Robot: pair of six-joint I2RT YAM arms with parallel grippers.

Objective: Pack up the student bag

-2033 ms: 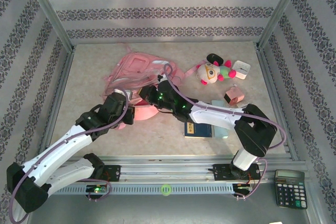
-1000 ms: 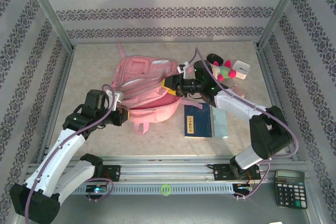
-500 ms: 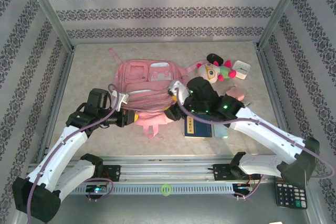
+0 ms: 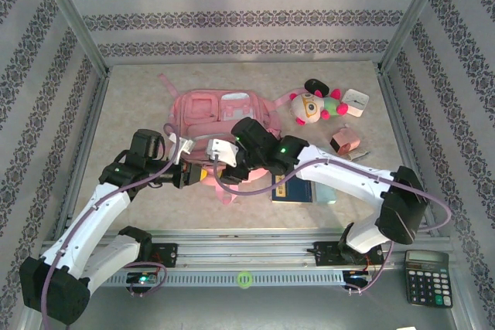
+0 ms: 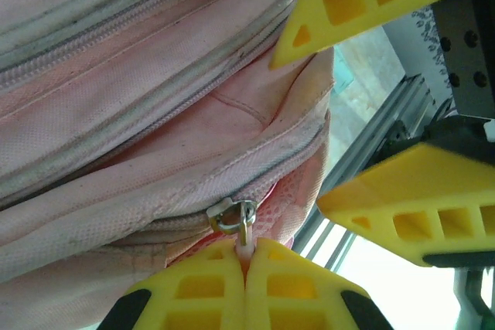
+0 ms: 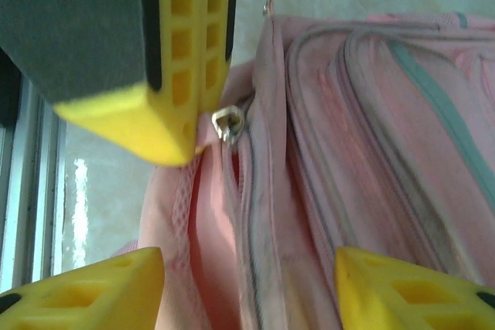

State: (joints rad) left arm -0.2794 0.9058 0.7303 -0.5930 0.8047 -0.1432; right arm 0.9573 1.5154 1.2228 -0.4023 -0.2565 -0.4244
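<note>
Left wrist view: left claw [image 5: 244,262] is pinched fully closed on the zipper pull [image 5: 241,222] of the student bag [image 5: 147,106], presumably to run the main compartment open for packing. The bag lies flat ahead of its tips, and the seam looks partly parted beside the pull. Right claw [image 6: 247,262] is spread wide and holds nothing. It straddles the same bag edge facing the left tips, likely to brace the fabric. Quarters are tight, the claws nearly touching. Bare table [image 4: 131,106] lies outboard of the left claw. A blue book [image 4: 292,188] sits behind the right claw, and the frame rail [image 4: 247,239] is across bare table from both.
</note>
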